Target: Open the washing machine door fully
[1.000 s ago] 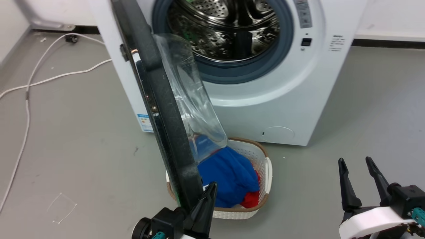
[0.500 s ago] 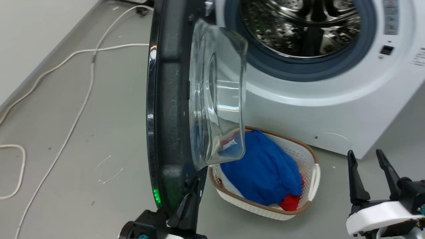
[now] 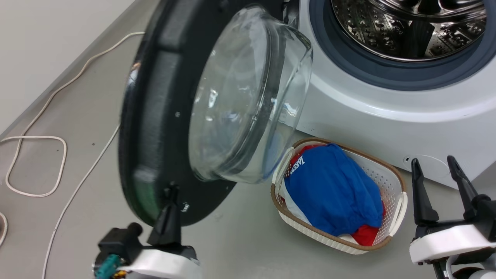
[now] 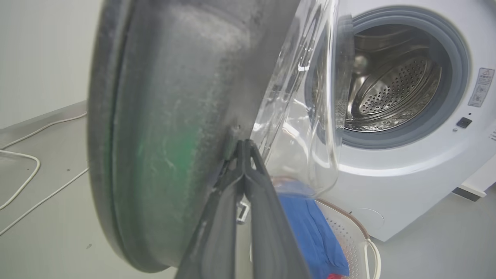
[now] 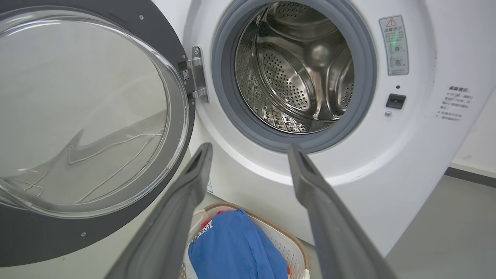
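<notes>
A grey floor [image 3: 240, 240] runs up to a pale wall [image 3: 46, 38] in the upper left of the head view, and a white cable [image 3: 38, 136] loops across the floor at the left edge.

The left gripper [image 3: 171, 192] rises from the lower left of that view. Its two dark fingers are closed tip to tip with nothing between them. In the left wrist view the joined tips [image 4: 244, 144] rest against the inner face of the washing machine door [image 4: 162, 116], low on the black ring and just beside the glass.

The right gripper [image 3: 433, 159] stands at the lower right, fingers spread apart and empty, clear of the door and basket. In the right wrist view its fingertips are below the drum opening.

The washing machine door [image 3: 155, 116] fills the upper left and centre of the head view. It is swung well away from the opening, its inner side turned toward the camera and its clear glass bowl [image 3: 240, 97] bulging to the right. In the right wrist view the door [image 5: 23, 240] hangs at the left of the frame on a metal hinge [image 5: 195, 73], beside the machine's front.

The white washing machine [image 3: 368, 116] takes the upper right, with its steel drum [image 3: 407, 23] exposed inside a grey rubber ring [image 3: 387, 73]. A white basket [image 3: 391, 182] with a brown rim sits on the floor below the opening, between the door and the right gripper. It holds a blue cloth [image 3: 333, 186] over a red one [image 3: 364, 234].
</notes>
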